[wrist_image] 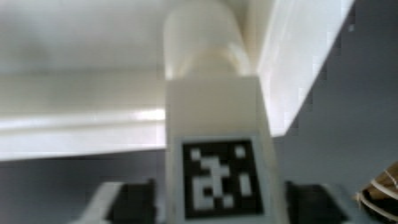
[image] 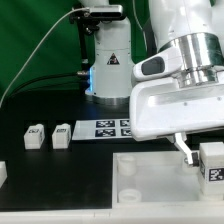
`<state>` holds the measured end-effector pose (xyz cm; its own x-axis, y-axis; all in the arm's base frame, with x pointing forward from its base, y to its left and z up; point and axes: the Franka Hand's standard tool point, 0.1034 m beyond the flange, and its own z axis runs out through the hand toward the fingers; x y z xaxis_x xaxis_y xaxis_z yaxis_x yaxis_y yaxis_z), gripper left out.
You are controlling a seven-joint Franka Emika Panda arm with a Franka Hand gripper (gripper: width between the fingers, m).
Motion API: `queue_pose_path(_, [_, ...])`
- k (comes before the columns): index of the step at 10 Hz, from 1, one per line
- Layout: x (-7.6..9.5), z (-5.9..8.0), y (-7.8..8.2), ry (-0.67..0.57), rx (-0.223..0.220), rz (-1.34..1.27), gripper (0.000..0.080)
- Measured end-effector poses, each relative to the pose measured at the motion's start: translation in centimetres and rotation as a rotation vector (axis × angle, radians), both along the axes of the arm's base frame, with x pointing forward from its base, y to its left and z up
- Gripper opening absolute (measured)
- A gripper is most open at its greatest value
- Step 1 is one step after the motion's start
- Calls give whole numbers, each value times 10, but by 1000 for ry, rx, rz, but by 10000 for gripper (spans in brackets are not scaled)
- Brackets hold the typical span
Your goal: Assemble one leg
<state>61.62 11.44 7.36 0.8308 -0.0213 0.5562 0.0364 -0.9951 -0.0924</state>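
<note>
A white square-section leg [wrist_image: 217,120] with a black-and-white tag lies lengthwise between my gripper's [wrist_image: 217,206] two dark pads [wrist_image: 135,200]. The gripper is closed on the leg and holds it. In the exterior view the leg [image: 212,166] stands over the right end of the large white panel [image: 150,185], with my gripper [image: 198,150] just above it. One finger [image: 185,148] shows beside the leg. The leg's far end points at the panel [wrist_image: 89,100].
Two more legs [image: 36,135] [image: 62,135] lie on the dark table at the exterior view's left, and a third [image: 3,172] is at the left edge. The marker board [image: 110,128] lies behind the panel. A white base column [image: 108,60] stands at the back.
</note>
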Motion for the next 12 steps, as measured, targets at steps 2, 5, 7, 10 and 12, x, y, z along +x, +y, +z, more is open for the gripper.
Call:
queue_pose_path(2, [-1, -1, 0, 5, 0, 1, 517])
queue_pose_path(5, [-1, -2, 0, 6, 0, 0, 647])
queue_pose_path(7, [-2, -2, 0, 7, 0, 1, 649])
queue_pose_path(10, [-2, -3, 0, 24, 2, 1, 649])
queue_pose_path(12, [5, 19, 2, 127, 18, 19, 649])
